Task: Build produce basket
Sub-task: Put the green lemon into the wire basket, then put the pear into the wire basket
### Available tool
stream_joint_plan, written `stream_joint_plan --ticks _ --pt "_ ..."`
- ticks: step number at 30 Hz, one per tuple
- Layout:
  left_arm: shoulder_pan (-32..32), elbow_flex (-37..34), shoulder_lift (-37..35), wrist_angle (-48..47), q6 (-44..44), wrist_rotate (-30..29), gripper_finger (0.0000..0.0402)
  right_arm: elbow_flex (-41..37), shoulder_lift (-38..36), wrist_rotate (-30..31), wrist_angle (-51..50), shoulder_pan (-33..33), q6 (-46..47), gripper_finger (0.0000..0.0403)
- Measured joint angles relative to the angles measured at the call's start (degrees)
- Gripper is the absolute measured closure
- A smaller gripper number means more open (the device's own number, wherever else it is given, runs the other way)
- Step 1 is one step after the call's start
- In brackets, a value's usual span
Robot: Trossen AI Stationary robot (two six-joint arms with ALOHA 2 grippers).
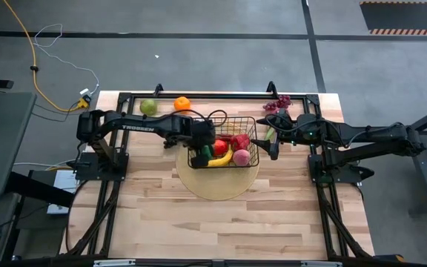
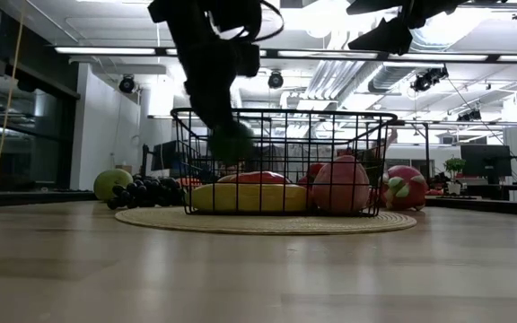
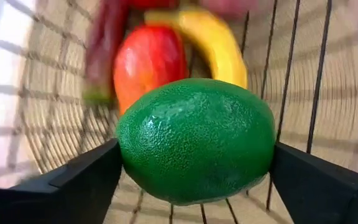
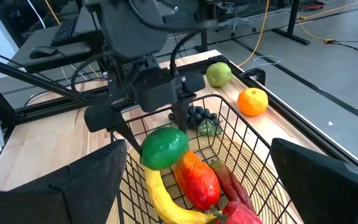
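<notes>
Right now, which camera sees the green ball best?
The left wrist view: the green ball fills the picture between the left hand's fingers. The right wrist view shows it smaller, above the basket. The low view shows it dim behind the wires. The high view hides part of it under the arm.

A: How many containers and mats are counted?
B: One basket (image 1: 250,126) and one round woven disc (image 1: 217,187) are counted on the tabletop (image 1: 221,222).

A: How many pieces are counted inside the basket?
B: Six are counted: one green ball (image 4: 164,148), one banana (image 4: 166,200), one mango (image 4: 197,177), one peach (image 1: 241,156), one dragon fruit (image 1: 241,140), one long dark-red piece.

A: And outside it?
B: One pear (image 1: 148,107), one orange (image 1: 182,103), one pink-and-green fruit and two grape bunches, one dark (image 4: 199,116) and one red (image 1: 279,102), are counted.
</notes>
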Motion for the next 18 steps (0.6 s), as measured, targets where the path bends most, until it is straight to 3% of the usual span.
stream_joint_plan --ticks 3,11,18 --pt "0.0 0.0 0.0 0.3 0.7 0.7 0.0008 0.0 0.0 0.0 -0.1 0.0 0.0 0.0015" --pt "0.7 0.1 -0.8 -1.4 2.1 1.5 0.0003 0.0 0.0 0.0 0.0 0.0 0.0 0.0015" --pt "2.2 6.1 -2.3 -12.0 2.6 2.5 0.0004 0.0 0.0 0.0 0.0 0.0 0.0 0.0015"
